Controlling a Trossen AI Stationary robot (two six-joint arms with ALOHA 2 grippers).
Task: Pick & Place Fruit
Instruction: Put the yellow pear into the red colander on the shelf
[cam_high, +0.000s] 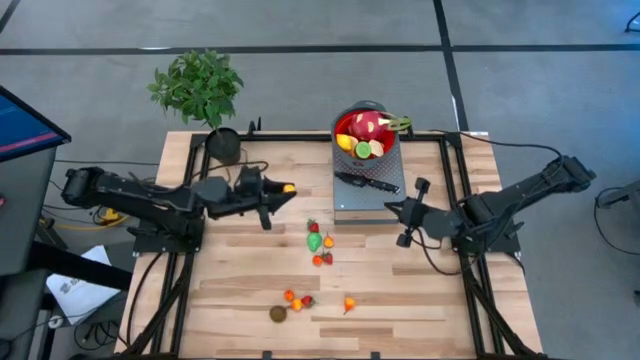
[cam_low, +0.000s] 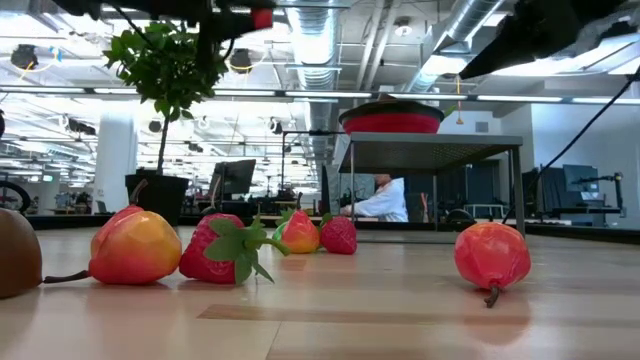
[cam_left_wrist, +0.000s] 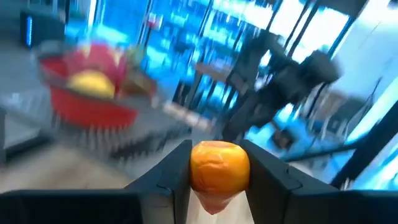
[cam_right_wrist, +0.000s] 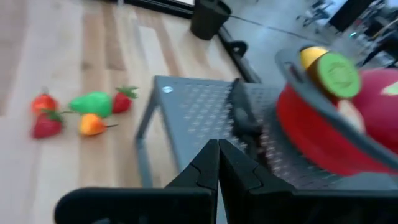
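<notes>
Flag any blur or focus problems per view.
Left wrist: background and red bowl motion-smeared, held orange fruit sharp. Right wrist: bowl and knife soft. Low: near fruit sharp, ceiling lights glaring. High: clean.

pale wooden slatted table (cam_high: 420, 290) with a black frame

on it lie scattered small toy fruits (cam_high: 318, 243), red, orange, green and one brown, a potted green plant (cam_high: 205, 95) at the back corner, and a grey perforated metal stand (cam_high: 370, 192).
</notes>
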